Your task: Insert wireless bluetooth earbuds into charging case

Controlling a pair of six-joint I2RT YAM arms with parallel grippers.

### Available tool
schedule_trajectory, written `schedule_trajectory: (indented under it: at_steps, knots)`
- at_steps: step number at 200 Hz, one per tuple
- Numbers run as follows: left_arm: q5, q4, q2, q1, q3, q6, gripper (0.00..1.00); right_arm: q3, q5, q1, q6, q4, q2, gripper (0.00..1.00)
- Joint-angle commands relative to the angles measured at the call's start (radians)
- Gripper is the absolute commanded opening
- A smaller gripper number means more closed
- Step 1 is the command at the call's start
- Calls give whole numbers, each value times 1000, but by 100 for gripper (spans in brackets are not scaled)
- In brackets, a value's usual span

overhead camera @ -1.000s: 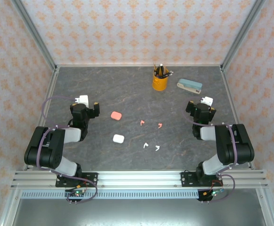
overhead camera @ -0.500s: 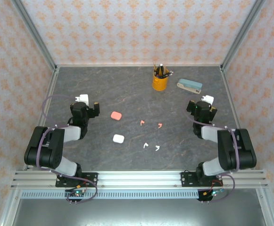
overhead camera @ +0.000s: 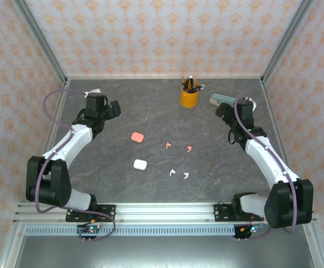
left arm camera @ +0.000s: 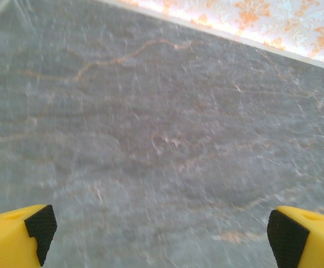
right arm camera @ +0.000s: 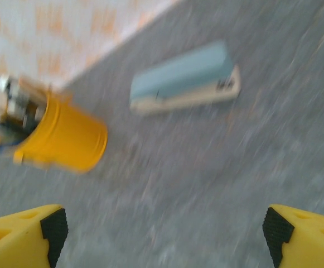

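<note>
Dark grey marbled stone-look counter [overhead camera: 150, 111], patterned walls on three sides.

White-and-black left arm [overhead camera: 67, 146] stretches toward the far-left corner. The matching right arm [overhead camera: 265, 156] stretches toward the far-right corner. Both wrists are well apart from the task items mid-counter.

Left hand [left arm camera: 162, 234]: yellow fingers with black pads [left arm camera: 40, 224] sit at opposite edges of the left wrist view. Spread wide, bare counter between them. Released.

Right hand [right arm camera: 164, 231]: same posture, fingers spread wide, released, gripping nothing. The right wrist view is blurred.

Teal-topped, beige-based desk stapler [right arm camera: 184, 81] lies flat near the back wall, ahead of the right hand. In the top view the right wrist partly covers it.

Yellow cylindrical cup [overhead camera: 189, 99] stands upright with pens inside, near the stapler on its left-arm side, not touching it.

Pink pebble-shaped plastic charging case [overhead camera: 137, 137] lies left of centre. White pebble-shaped plastic charging case [overhead camera: 140, 164] lies near it, closer to the arm bases, and the two are apart. Too small to tell whether either lid is open.

All four earbuds lie loose on the counter, outside the cases, on the right-arm side of them.
- Two tiny hooked salmon-pink plastic earbuds [overhead camera: 168, 146] [overhead camera: 189, 149] sit roughly level with the pink case, apart from each other.
- Two tiny hooked white plastic earbuds [overhead camera: 173, 172] [overhead camera: 185, 175] sit closer to the bases, near each other, beside the white case but not touching it.
</note>
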Motion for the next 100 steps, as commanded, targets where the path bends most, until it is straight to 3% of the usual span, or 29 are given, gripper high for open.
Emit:
schedule_trajectory:
  at_steps: [1,43,100]
  knots:
    - [-10,-168,-118,-31,-13,-159,100,40,-86,96,120,-208,-60,92]
    - [-58,-245,-317,-27,-100,-327,100,113,30,387,274,-343,-24,90]
    - [29,-219,-401,-26,-204,-460,100,449,148,746,442,-569,400,91]
